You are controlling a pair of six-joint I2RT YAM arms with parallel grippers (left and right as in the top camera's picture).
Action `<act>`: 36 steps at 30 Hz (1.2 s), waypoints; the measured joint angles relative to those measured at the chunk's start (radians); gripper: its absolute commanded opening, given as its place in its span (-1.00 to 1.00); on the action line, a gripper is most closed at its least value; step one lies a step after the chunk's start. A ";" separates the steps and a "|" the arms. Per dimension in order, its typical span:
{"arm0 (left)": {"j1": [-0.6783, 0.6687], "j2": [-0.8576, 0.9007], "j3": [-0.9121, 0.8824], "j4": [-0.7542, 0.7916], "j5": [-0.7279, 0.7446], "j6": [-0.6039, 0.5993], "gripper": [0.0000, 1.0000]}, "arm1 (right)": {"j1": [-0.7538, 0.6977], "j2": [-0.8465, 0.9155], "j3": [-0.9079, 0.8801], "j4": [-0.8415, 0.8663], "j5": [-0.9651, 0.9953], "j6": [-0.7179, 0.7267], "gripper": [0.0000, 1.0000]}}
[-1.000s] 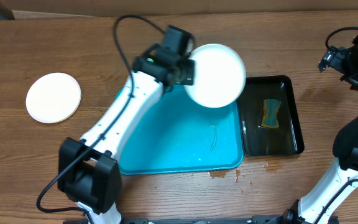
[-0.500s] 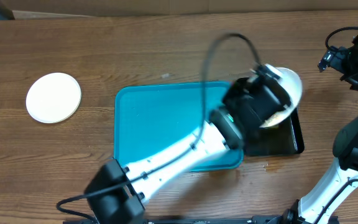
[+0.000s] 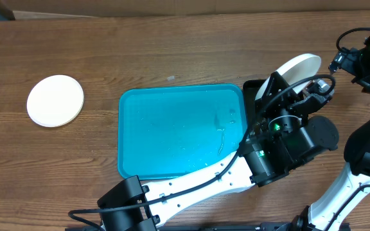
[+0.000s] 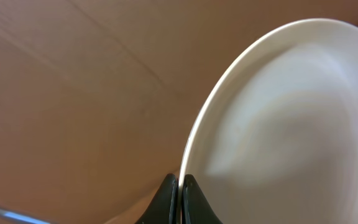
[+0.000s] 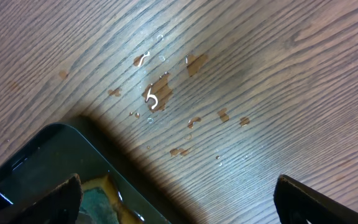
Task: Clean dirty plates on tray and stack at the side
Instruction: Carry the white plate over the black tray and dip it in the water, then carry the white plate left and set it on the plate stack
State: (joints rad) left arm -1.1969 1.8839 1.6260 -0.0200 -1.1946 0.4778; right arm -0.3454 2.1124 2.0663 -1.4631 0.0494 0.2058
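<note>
Plate left of tray

Just right of the turquoise tray, the left arm covers nearly all of the black tray, leaving one corner. It also hides the turquoise tray's lower right corner and the lower part of the plate. The left wrist view cuts the plate at its right and bottom edges and shows only the fingertips of the left claw. The right wrist view cuts off the black tray, the sponge and most of the right claw.

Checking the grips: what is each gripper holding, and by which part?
Left gripper pinches a white plate by its rim; right gripper is open, holding nothing.
</note>
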 measured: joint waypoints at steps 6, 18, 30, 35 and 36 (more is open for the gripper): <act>-0.001 0.000 0.000 0.011 -0.033 0.038 -0.92 | 0.000 0.000 0.000 0.000 0.000 0.000 1.00; 0.078 0.002 0.005 -0.453 0.240 -0.371 -0.92 | 0.000 0.000 0.000 0.000 0.000 0.000 1.00; 0.556 0.004 0.010 -0.536 1.356 -0.777 -0.92 | 0.000 0.000 0.000 0.000 0.000 0.000 1.00; 0.845 0.004 0.022 -0.612 1.697 -0.824 -0.92 | 0.000 0.000 0.000 0.000 0.000 0.000 1.00; 0.915 0.004 0.023 -0.646 1.741 -0.828 -0.92 | 0.000 0.000 0.000 0.001 -0.001 0.000 1.00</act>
State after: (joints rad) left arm -0.2817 1.8877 1.6485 -0.6659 0.5465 -0.3500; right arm -0.3454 2.1124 2.0663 -1.4624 0.0486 0.2054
